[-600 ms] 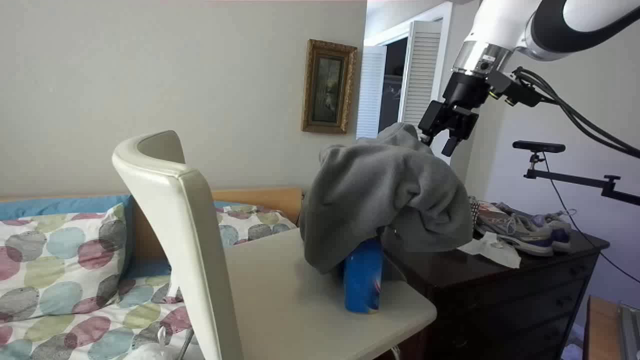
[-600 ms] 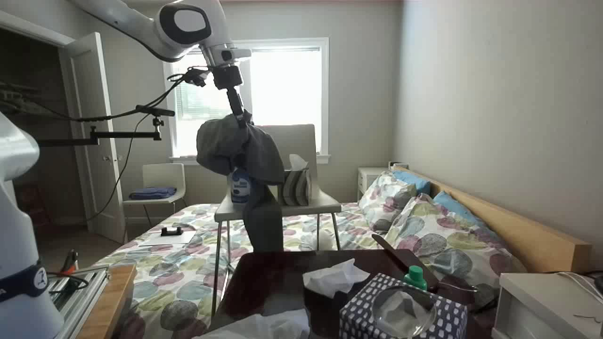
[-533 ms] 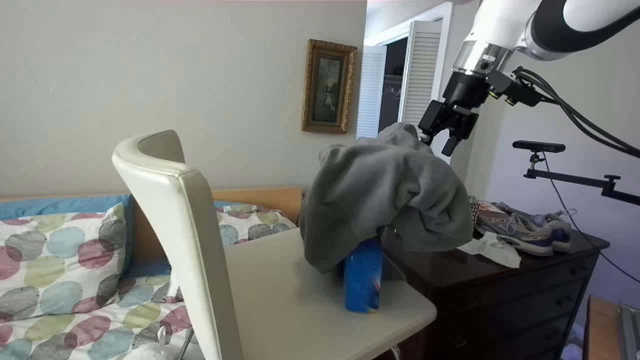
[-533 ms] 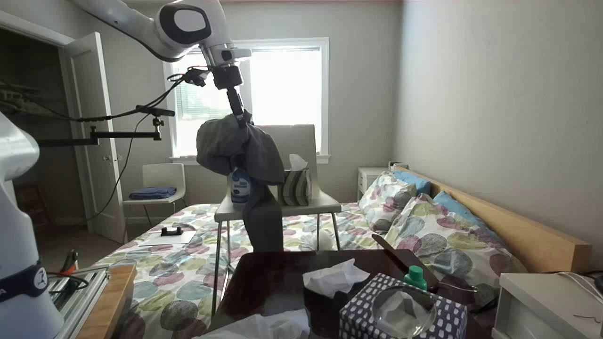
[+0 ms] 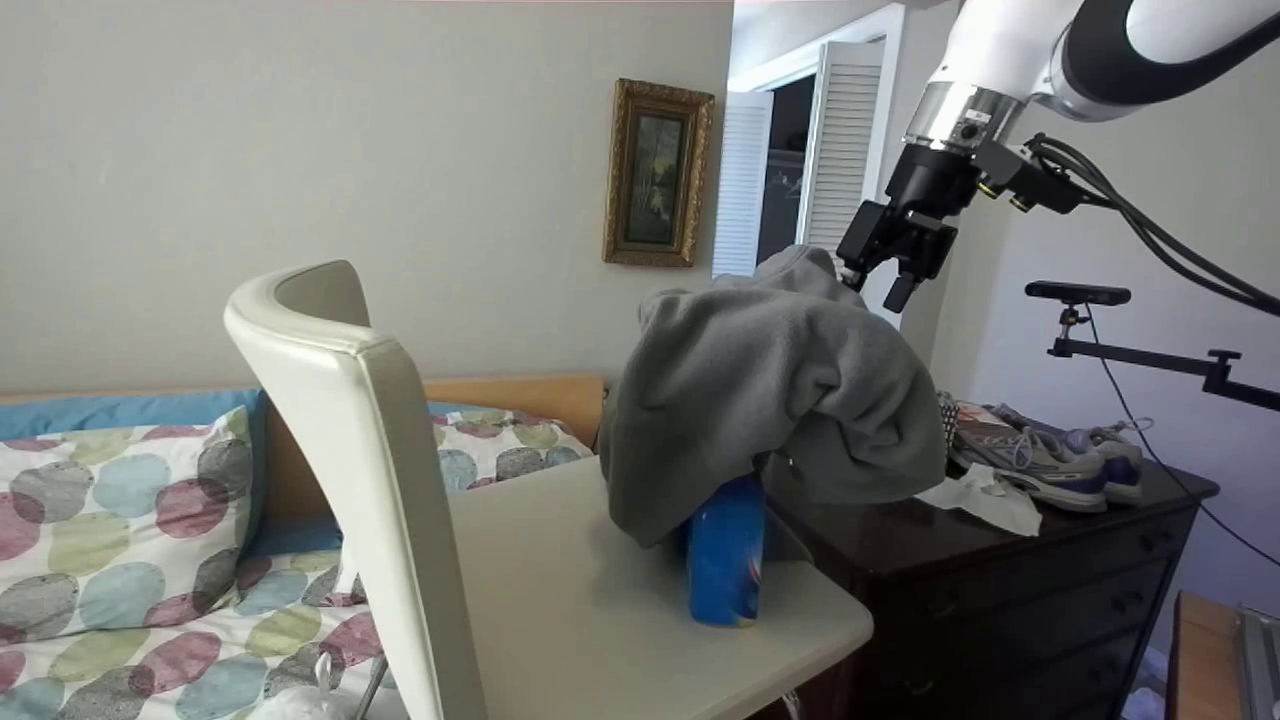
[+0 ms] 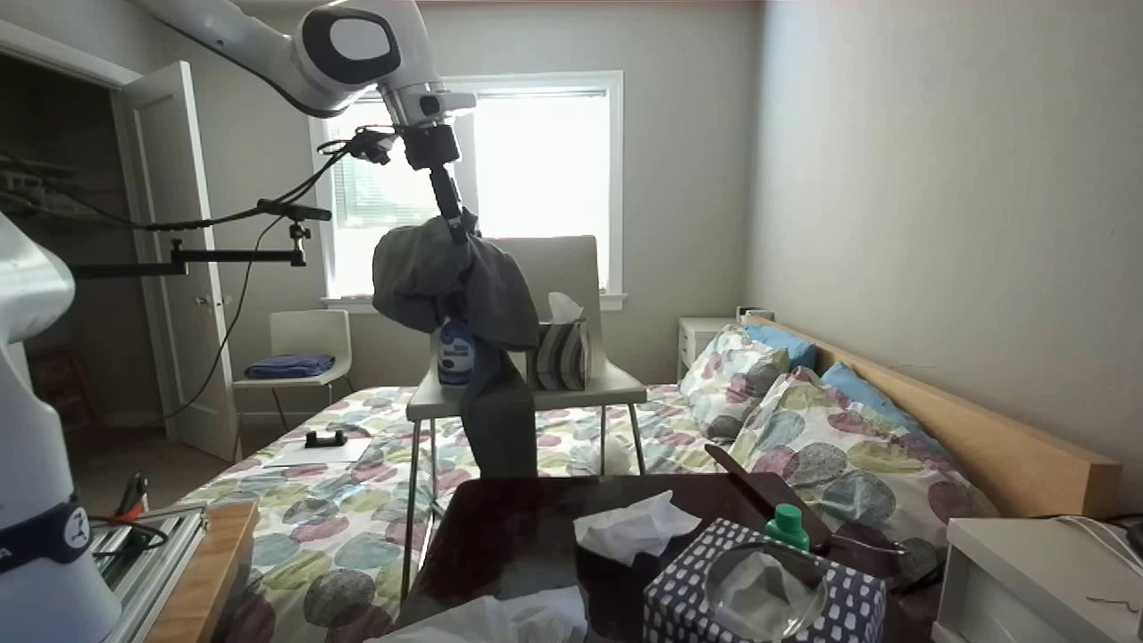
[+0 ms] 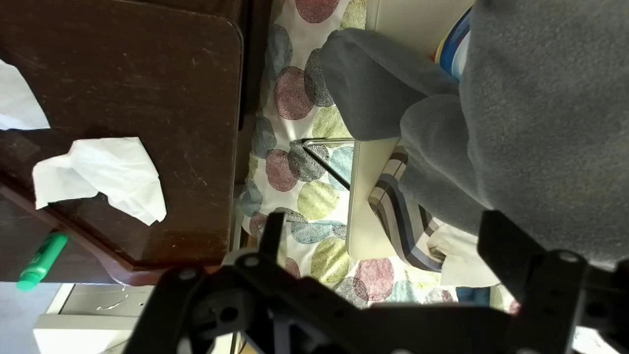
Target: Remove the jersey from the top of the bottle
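Observation:
The grey jersey (image 5: 770, 380) is draped over the top of a blue bottle (image 5: 726, 560) that stands on a white chair (image 5: 590, 590). The jersey (image 6: 420, 272) and the bottle (image 6: 455, 353) show in both exterior views; one part of the cloth hangs below the seat. My gripper (image 5: 872, 292) is beside the jersey's top, and it overlaps the cloth in an exterior view (image 6: 457, 234). In the wrist view the fingers (image 7: 383, 216) are wide apart with nothing between them; the right finger overlaps the jersey (image 7: 540, 123). I cannot tell whether it touches. The bottle's top is hidden.
A striped tissue box (image 6: 558, 355) stands on the seat beside the bottle. The chair's tall backrest (image 5: 370, 450) rises behind. A dark dresser (image 5: 900, 550) with shoes (image 5: 1040, 460), crumpled tissues (image 6: 634, 527) and a patterned box (image 6: 688, 580) is close by. A bed (image 6: 330, 509) lies below.

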Robot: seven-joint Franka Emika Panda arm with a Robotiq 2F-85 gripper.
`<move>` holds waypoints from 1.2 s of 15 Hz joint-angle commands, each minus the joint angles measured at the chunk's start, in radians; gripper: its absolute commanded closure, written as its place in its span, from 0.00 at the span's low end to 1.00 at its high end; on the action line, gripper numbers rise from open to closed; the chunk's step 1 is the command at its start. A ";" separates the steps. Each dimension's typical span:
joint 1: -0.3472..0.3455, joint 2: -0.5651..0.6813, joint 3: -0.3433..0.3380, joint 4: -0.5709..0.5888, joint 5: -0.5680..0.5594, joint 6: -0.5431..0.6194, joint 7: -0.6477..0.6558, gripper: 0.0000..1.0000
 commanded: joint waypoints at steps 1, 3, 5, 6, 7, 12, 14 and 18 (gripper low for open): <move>0.022 0.005 -0.010 0.036 -0.027 -0.016 0.009 0.00; 0.042 0.005 -0.007 0.087 -0.031 -0.025 -0.023 0.00; 0.060 0.012 0.003 0.143 -0.049 -0.014 -0.068 0.00; 0.076 0.020 0.002 0.172 -0.043 -0.016 -0.102 0.00; 0.098 0.042 -0.001 0.211 -0.033 -0.031 -0.157 0.00; 0.172 0.142 -0.018 0.321 -0.011 -0.034 -0.390 0.00; 0.192 0.190 -0.034 0.355 0.013 -0.028 -0.481 0.00; 0.228 0.271 -0.067 0.419 0.108 -0.069 -0.664 0.00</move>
